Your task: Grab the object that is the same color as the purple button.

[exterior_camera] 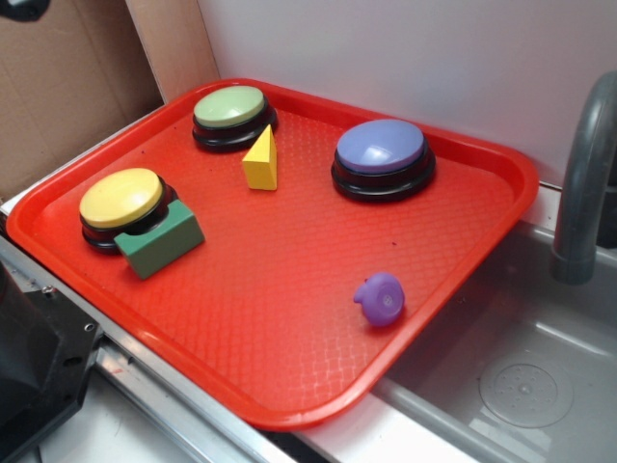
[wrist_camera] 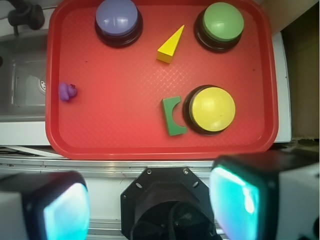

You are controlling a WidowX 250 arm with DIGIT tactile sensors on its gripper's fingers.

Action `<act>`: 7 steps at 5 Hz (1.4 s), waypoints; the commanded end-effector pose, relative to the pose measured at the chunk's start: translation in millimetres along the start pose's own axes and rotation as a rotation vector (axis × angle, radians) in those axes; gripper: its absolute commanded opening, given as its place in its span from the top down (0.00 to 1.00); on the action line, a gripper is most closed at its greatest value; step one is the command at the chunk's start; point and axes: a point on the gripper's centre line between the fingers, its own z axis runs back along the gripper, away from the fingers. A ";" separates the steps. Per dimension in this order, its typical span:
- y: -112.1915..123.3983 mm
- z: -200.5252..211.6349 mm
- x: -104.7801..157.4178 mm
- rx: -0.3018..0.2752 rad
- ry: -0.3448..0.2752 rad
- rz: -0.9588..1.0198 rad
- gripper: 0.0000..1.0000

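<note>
Gripper (wrist_camera: 145,205) hanging released, jaws spread, grasping nothing. Purple toy (wrist_camera: 67,92) lying at 9 o'clock on red tray (wrist_camera: 125,142), purple button (wrist_camera: 118,19) sitting at 11 o'clock.

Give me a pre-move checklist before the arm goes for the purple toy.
1. Target identified: small purple toy matches the purple button in color. ok
2. Toy free of neighbors: sits alone near the red tray edge. ok
3. Gripper open: fingers apart in the wrist view. ok
4. Gripper over toy: it is still off to one side of the toy. not ok
5. Approach path clear: green block and yellow wedge lie away from the toy. ok
</note>
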 end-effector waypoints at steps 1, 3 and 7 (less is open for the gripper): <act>0.0 0.0 0.0 0.000 0.000 0.000 0.00; -1.4 -9.1 27.1 0.029 0.023 -0.262 0.00; -52.0 -60.5 101.9 0.027 -0.081 -1.032 0.00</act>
